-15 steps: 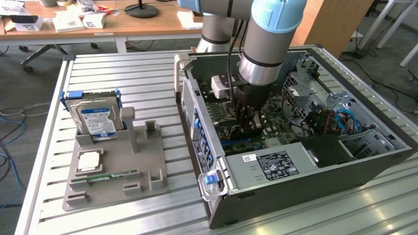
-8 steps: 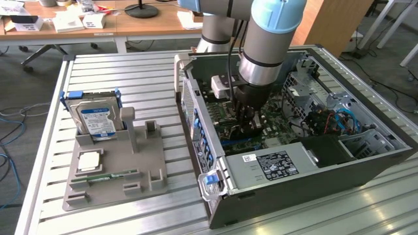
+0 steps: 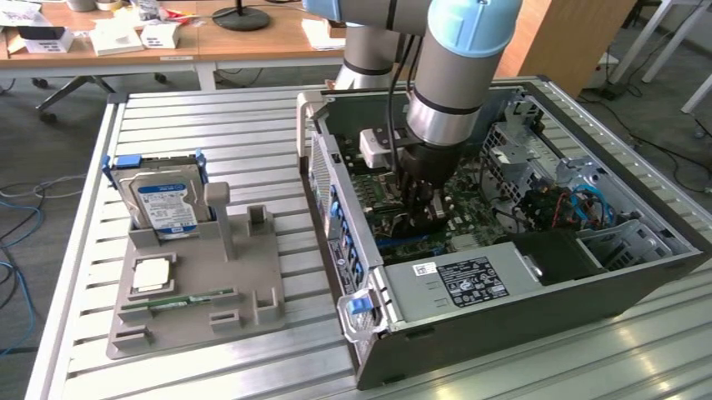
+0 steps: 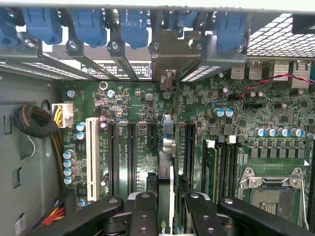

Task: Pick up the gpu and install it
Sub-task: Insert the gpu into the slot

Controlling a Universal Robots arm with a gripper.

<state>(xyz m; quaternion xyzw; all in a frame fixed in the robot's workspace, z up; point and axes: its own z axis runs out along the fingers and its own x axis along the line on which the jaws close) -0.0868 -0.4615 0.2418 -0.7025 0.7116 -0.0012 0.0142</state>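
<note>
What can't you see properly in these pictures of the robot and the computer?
- Exterior view: the gpu's seating in the motherboard, hidden by the gripper and arm.
- Wrist view: the gpu is edge-on, its face hidden; its lower part is covered by the gripper.
- Exterior view: the hard drive label's print is too small.

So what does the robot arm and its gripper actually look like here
The arm is a thick grey metallic tube with pale blue caps at its joints. Black cables run down alongside it to a small white box mounted near the wrist. Below that, the gripper is black. In the wrist view its fingers are black jointed links with round silvery pins.
</note>
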